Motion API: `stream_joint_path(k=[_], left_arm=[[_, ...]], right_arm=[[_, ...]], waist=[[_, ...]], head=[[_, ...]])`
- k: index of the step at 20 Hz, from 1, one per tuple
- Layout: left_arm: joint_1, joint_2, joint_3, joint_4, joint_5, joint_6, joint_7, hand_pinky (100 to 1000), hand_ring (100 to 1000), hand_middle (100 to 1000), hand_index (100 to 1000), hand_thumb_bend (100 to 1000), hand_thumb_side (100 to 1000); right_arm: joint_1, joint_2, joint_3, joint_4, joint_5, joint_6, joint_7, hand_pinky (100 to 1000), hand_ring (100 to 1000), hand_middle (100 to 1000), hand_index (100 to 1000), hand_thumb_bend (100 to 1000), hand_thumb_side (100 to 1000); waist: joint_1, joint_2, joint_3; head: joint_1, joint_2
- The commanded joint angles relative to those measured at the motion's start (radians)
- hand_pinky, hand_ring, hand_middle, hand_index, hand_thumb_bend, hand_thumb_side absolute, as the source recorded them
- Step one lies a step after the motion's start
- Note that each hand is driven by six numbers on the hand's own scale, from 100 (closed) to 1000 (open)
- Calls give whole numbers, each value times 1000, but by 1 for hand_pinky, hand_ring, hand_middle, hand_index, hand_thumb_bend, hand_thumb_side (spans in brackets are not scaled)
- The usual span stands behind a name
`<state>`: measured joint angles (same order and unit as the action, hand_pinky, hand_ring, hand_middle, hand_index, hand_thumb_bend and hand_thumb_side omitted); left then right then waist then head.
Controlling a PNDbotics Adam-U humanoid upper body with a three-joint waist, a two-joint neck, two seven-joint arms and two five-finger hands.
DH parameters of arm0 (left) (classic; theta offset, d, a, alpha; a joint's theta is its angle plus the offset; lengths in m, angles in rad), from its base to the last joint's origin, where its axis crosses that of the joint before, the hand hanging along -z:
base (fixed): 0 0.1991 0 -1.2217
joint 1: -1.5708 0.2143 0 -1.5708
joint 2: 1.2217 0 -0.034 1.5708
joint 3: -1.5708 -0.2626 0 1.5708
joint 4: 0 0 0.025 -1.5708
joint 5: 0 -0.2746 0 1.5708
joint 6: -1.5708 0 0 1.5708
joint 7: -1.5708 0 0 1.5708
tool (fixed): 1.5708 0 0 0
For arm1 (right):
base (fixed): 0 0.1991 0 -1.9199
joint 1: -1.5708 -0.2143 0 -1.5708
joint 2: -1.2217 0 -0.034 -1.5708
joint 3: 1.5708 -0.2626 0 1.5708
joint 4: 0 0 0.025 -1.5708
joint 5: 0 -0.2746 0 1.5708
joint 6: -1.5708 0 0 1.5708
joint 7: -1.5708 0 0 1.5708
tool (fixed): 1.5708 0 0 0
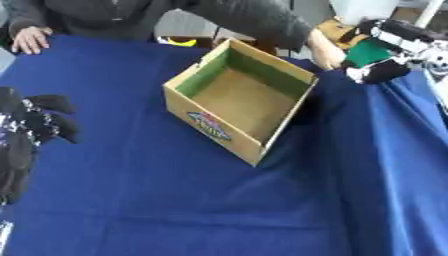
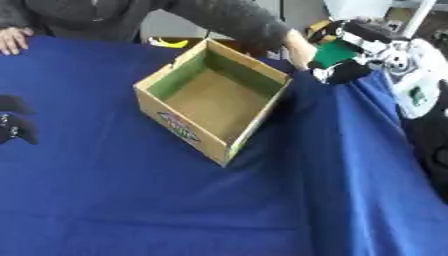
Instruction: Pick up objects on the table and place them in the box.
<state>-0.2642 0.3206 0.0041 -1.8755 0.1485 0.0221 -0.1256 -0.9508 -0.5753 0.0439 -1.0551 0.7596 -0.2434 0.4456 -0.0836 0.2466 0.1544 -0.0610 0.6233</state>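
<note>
The right hand (image 1: 378,56) grips a green object (image 1: 367,51) beyond the table's (image 1: 131,200) far right corner, near the box (image 1: 238,100); the left hand (image 1: 35,122) is open and empty at the left edge.

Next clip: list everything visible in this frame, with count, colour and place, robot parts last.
box: one, tan cardboard, green inner wall, open and empty, mid-table.
green object: one, held at the table's far right edge, beyond the box.
tablecloth: one, blue, covering the table.
yellow item: one, behind the far edge.
person's hands: two, one touching the green object, one at the table's far left edge.
left hand: black, fingers open, empty, left edge.
right hand: black and silver, curled round the green object.
</note>
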Motion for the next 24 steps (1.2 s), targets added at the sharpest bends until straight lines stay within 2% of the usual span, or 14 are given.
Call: stream_joint_path(k=[1,15,20,24], left_arm=[[-7,26,6,-14,3,0,0,498,538,598,733,414,988],[-7,28,7,-14,4,0,0,498,537,596,730,417,987],[-7,26,4,-13,4,1,-4,498,537,596,730,417,987],[-7,23,-1,-13,6,1,-9,498,537,595,730,417,988]], right_arm=[[-36,-20,-5,-21,7,-3,2,303,449,810,860,100,100],[-39,-19,-6,-20,6,-3,4,302,447,810,860,100,100],[-56,7,2,-33,-7,-11,7,299,443,811,862,100,100],[-77,52,6,-33,-16,-12,11,297,438,812,866,100,100]], waist=[[1,-24,1],[-3,-28,-1],[-2,-31,6],[2,-34,23]], head=[[1,-8],[1,-9],[-2,-9],[-10,-14]])
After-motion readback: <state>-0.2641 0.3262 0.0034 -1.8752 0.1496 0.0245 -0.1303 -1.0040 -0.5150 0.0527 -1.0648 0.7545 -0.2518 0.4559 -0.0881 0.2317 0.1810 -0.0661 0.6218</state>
